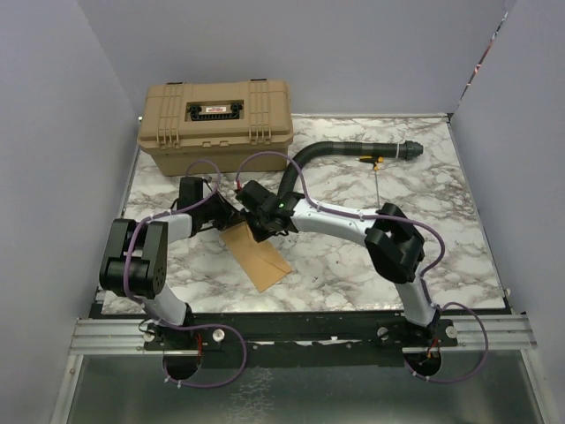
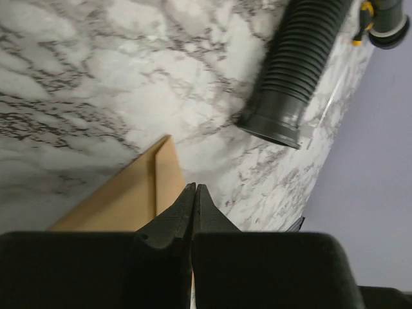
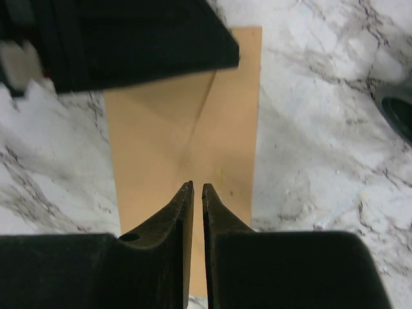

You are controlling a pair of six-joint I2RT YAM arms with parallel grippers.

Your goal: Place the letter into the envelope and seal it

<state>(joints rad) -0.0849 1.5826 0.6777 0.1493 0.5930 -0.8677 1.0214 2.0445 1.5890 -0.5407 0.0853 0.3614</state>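
The orange-tan envelope [image 1: 257, 256] lies flat on the marble table, one corner toward the near edge. Its flap creases show in the right wrist view, on the envelope [image 3: 187, 129]. The letter does not show as a separate sheet in any view. My left gripper [image 2: 195, 187] is shut with nothing between its fingers, its tips over the right edge of the envelope [image 2: 129, 199]. My right gripper [image 3: 197, 187] points down over the envelope's middle, jaws only a narrow slit apart and nothing in the slit. Both grippers [image 1: 252, 221] meet over the envelope's far end.
A tan toolbox [image 1: 216, 124] stands at the back left. A black ribbed hose [image 1: 344, 150] curves across the back, and its open end [image 2: 283, 96] lies just beyond my left gripper. A small screwdriver [image 1: 375, 168] lies by the hose. The left gripper's fingertips hang over the envelope's far part.
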